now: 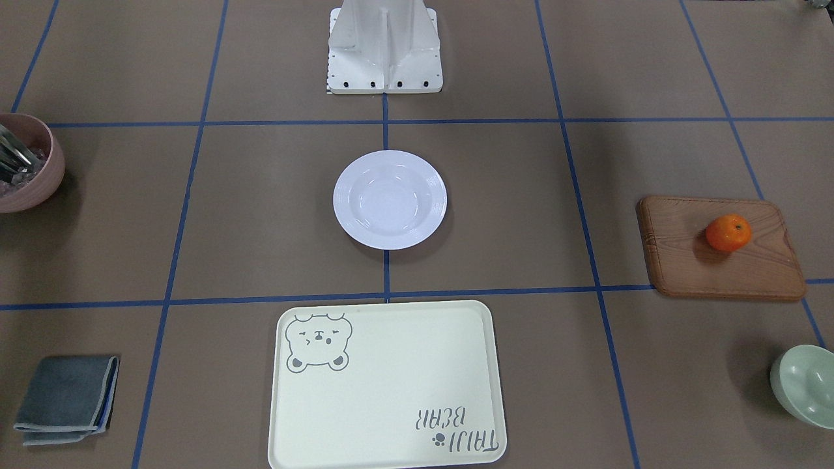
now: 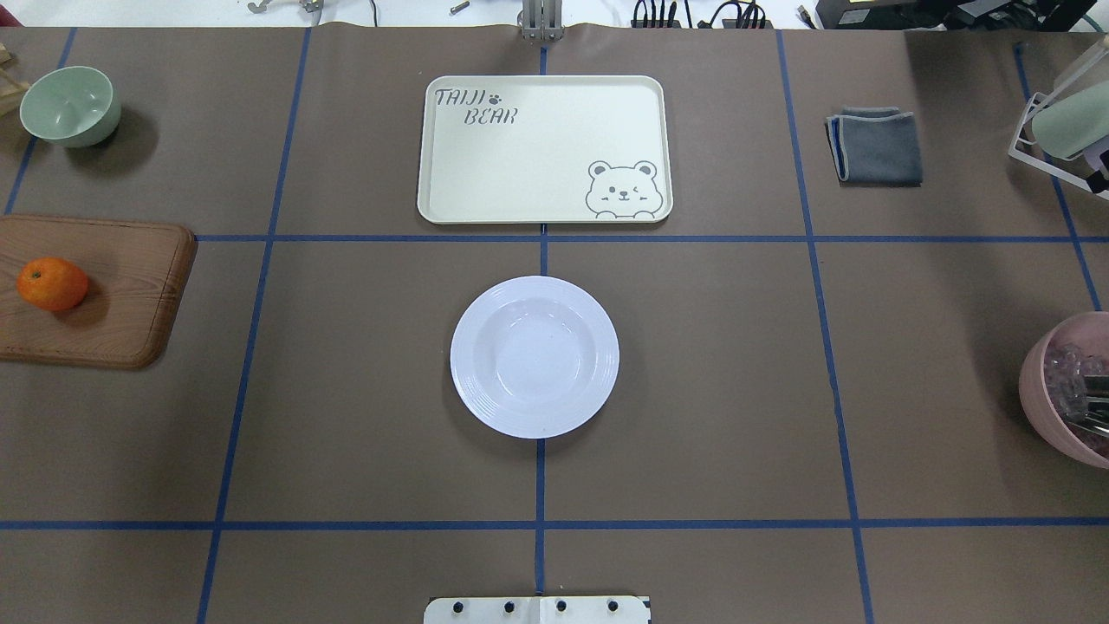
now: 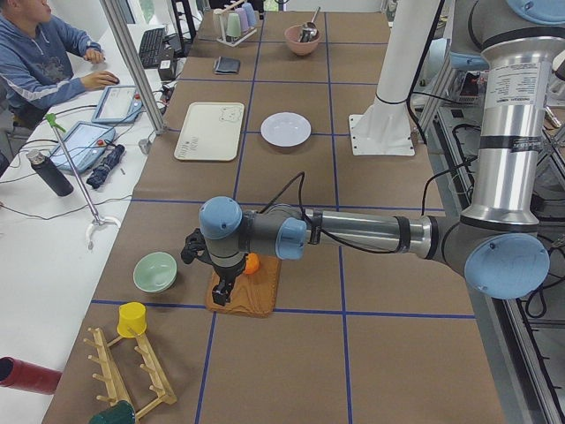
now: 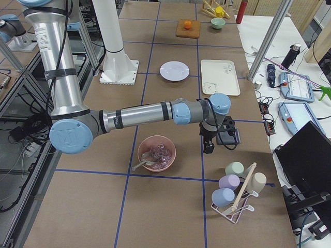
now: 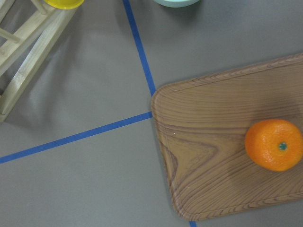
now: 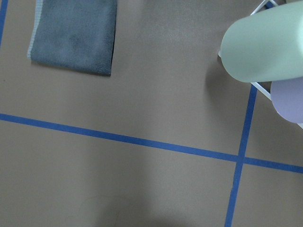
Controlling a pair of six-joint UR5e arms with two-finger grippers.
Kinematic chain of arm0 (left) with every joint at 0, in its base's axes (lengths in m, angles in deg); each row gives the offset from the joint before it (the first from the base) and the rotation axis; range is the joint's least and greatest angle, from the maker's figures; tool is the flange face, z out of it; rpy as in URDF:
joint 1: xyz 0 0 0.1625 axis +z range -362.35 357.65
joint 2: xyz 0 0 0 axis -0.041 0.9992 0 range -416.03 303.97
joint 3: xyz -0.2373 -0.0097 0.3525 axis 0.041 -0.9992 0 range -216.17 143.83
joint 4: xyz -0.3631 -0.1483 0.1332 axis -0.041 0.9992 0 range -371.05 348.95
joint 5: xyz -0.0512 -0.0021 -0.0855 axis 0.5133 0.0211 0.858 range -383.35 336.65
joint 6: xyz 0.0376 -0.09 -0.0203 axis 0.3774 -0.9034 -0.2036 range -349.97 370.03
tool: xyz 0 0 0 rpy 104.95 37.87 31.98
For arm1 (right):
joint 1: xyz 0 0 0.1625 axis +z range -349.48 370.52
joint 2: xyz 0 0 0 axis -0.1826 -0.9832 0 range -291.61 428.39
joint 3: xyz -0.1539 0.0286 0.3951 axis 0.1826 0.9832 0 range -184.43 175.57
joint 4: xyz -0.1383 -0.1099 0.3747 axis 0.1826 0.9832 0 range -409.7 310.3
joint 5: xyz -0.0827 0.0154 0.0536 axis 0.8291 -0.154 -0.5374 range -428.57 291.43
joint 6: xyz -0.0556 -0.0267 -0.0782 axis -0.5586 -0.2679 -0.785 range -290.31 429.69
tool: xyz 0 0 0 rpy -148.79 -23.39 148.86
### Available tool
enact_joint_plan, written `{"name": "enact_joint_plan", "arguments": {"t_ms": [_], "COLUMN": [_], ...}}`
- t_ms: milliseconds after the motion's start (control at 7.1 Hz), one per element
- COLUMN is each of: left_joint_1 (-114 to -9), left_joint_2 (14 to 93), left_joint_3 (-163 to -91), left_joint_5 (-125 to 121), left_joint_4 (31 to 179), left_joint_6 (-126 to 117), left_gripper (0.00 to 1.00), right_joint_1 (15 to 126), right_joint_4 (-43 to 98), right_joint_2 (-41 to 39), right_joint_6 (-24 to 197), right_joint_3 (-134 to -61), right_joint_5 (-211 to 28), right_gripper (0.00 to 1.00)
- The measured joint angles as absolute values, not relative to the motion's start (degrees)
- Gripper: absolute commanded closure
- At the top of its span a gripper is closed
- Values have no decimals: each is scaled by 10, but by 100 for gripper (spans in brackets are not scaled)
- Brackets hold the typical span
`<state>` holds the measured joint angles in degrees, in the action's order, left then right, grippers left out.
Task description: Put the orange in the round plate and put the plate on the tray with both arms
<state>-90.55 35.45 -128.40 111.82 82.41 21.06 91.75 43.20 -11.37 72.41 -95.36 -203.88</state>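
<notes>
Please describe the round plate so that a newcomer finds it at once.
On the brown table, look at the middle, between the robot's white base and the cream tray. The plate lies there on a blue tape line. It is white and wide-rimmed, unlike the green bowl and pink bowl at the ends.

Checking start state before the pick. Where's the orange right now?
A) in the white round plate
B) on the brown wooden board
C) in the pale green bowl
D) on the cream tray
B: the orange sits on the wooden board, well off to the side of the round plate and the tray, both of which hold nothing.
</notes>
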Motion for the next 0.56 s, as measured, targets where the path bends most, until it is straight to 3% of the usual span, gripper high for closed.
{"name": "enact_joint_plan", "arguments": {"t_ms": [564], "left_joint_1": [-905], "left_joint_2": [354], "left_joint_3": [-1284], "left_joint_5": [1119], "left_joint_4": [825], "left_joint_6": [213], "left_gripper": [2], "right_joint_1": [918], "right_joint_4": [432], "right_joint_2": [-115], "right_joint_6": [725], "right_joint_3": [-957], "right_joint_5": [-2037], "right_gripper": [0]}}
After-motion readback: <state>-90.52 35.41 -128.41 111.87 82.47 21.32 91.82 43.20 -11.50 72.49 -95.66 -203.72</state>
